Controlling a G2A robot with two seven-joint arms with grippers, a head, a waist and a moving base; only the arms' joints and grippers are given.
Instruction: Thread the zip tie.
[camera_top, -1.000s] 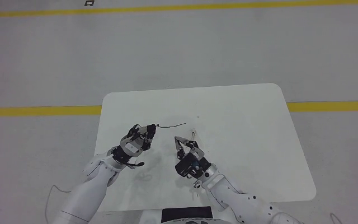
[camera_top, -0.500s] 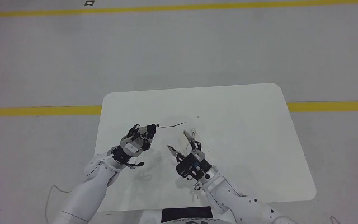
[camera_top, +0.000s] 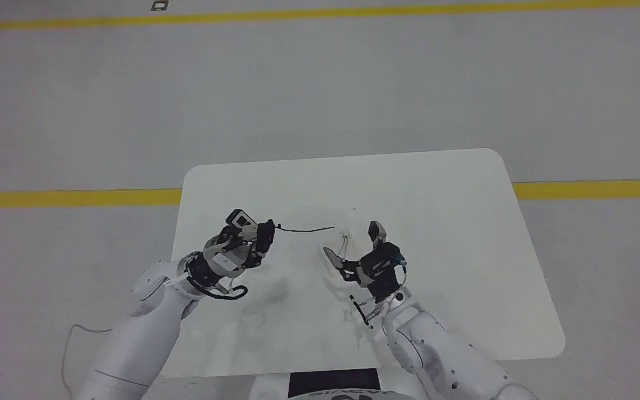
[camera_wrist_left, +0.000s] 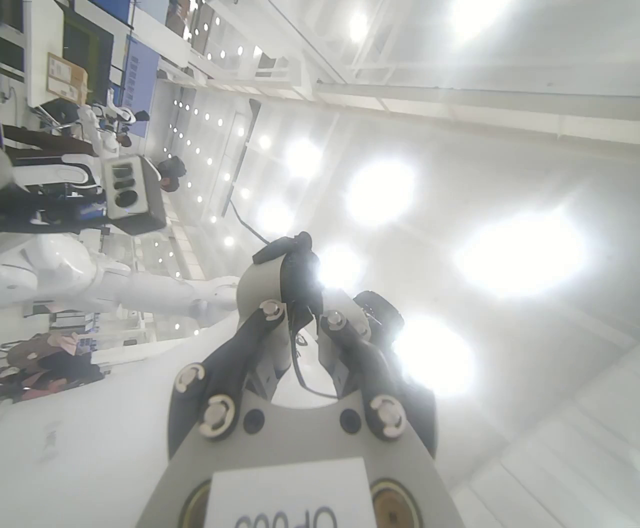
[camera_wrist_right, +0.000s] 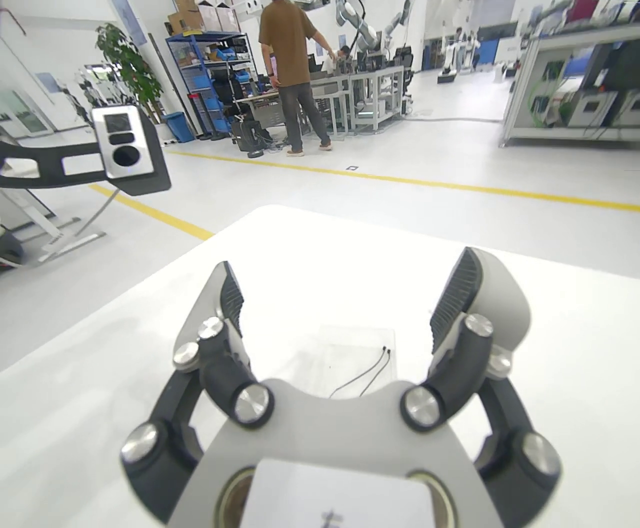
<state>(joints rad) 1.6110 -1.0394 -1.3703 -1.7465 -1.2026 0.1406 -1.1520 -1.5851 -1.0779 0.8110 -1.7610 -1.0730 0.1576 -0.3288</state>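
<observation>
Left fingers (camera_wrist_left: 257, 292): clenched on 1 end of the zip tie, held over the tabletop on the robot's left side.
Right fingers (camera_wrist_right: 231, 300): released and spread wide, gripping nothing and touching nothing, poised well above the tabletop.
Zip tie (camera_top: 305, 228): a thin black strip sticking out sideways from the left fingers toward the right fingers. It runs nearly straight, and its free tip ends near the right fingers without touching them. Whether the head or the tail is the clamped end cannot be told.
Spare ties (camera_wrist_right: 367, 370): 2 more black ties lie side by side on a clear sheet, just ahead of the right fingers.
Tabletop (camera_top: 450, 200): white with rounded corners.
Done so far: by my judgement an early stage. The tie is lifted and offered across, but it is straight, with no loop formed.
Left to do: probably the right fingers must close on the free end, then the strip must be bent round and its tail fed through its head.
</observation>
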